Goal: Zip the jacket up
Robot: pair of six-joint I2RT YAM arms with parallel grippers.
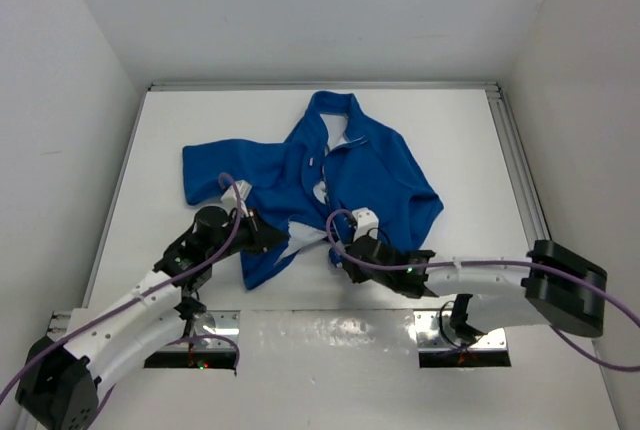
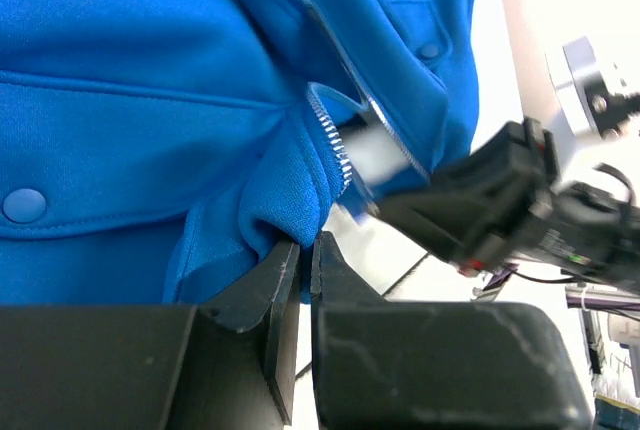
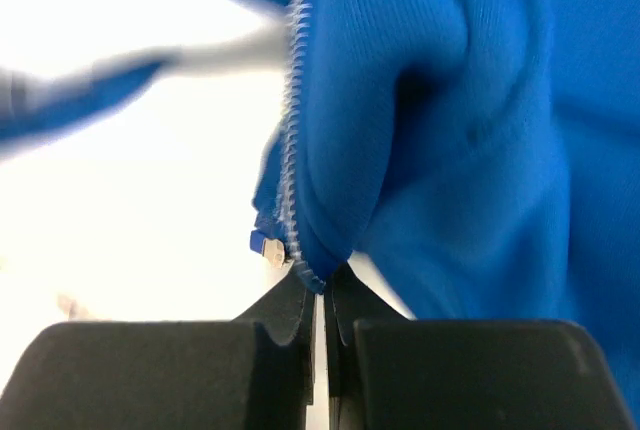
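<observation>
Firmly pinched at the hem: royal-blue fleece jacket (image 1: pixel 375 165) held by two pincers

Leftmost on the white bench (image 1: pixel 190 110), one long sleeve (image 1: pixel 215 165) of the jacket spreads flat toward the left side. The left pincer (image 1: pixel 272 238) is clenched on a fold of blue fleece at the near hem of the left-hand front panel. Its wrist view shows the fingers (image 2: pixel 285 280) almost together with cloth nipped between them, just beside the silver zipper teeth (image 2: pixel 330 135).

The jacket lies front-up in the middle of the bench. Its long axis runs near to far, with the stand-up collar (image 1: pixel 335 105) pointing to the far edge and the hem toward the arm bases. The front is open at the collar, showing whitish lining (image 1: pixel 340 132), and the two panels also part at the hem.

Just right of that gap, the right pincer (image 1: pixel 338 250) is clamped on the bottom corner of the other zipper edge, with teeth running up from its fingertips (image 3: pixel 290 300). The two pincers sit near each other but do not touch.
</observation>
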